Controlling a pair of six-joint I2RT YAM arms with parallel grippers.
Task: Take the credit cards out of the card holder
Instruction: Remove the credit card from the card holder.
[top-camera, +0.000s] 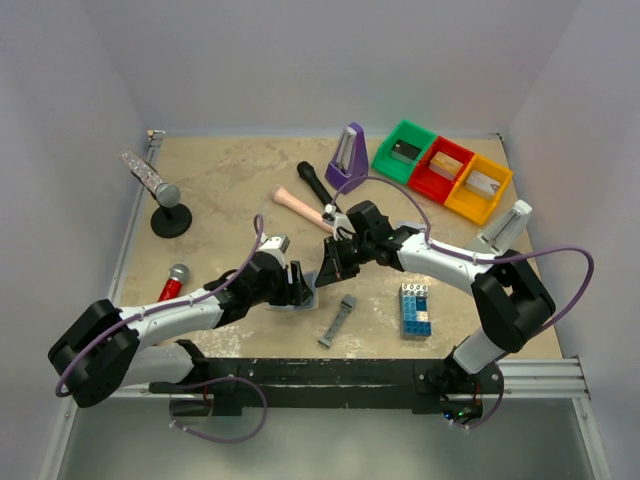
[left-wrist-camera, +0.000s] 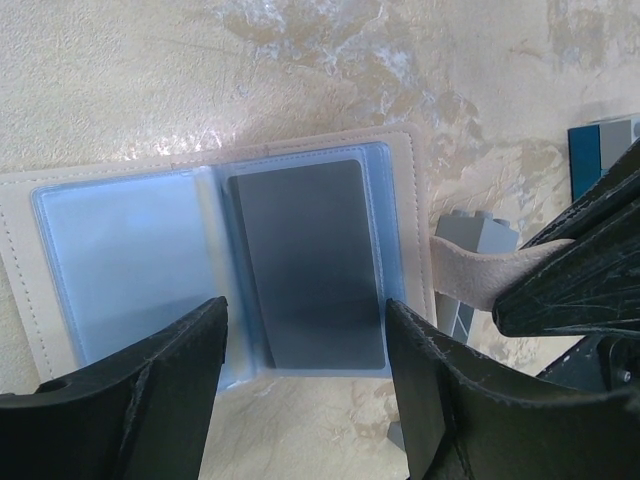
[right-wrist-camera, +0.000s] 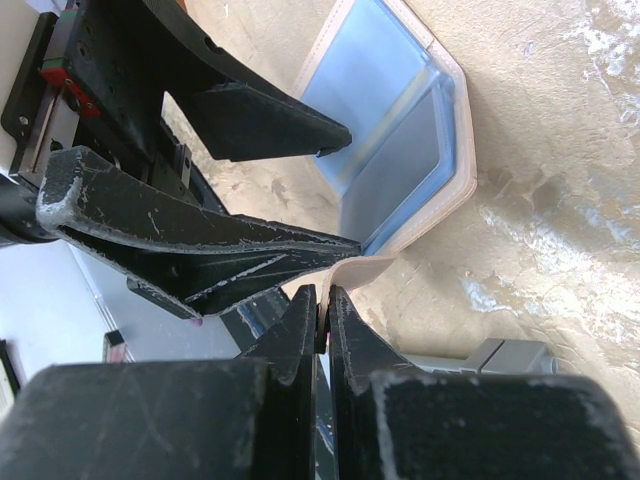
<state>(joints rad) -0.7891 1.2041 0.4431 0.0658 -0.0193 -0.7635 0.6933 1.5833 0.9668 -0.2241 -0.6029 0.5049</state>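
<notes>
Beige marbled tabletop (top-camera: 230, 170), plain pale lavender-white walls (top-camera: 300, 60) on 3 sides, metal rail (top-camera: 545, 375) + black base strip (top-camera: 330, 372) at near edge, even diffuse light, soft shadows

Pale stitched leathery card holder (left-wrist-camera: 120, 250) — glossy clear plastic sleeves — on matt mottled tabletop (left-wrist-camera: 150, 80)

I've got a mottled beige table (top-camera: 230, 165). Along the far edge, right of ctr: purple metronome (top-camera: 347, 158), then green (top-camera: 405, 150), red (top-camera: 441, 168) and yellow (top-camera: 478, 188) bins, touching, angling twd the right edge. White-grey block (top-camera: 503, 227) by the right edge. Mic stand (top-camera: 171, 220) near the left edge, red mic (top-camera: 172, 283) twd the near-left corner. Pink mic (top-camera: 297, 202) and black mic (top-camera: 313, 182) abt ctr. Card holder (left-wrist-camera: 120, 250) lies open near ctr. Grey bar (top-camera: 337, 320) and brick stack (top-camera: 415, 308) twd the near edge.
</notes>
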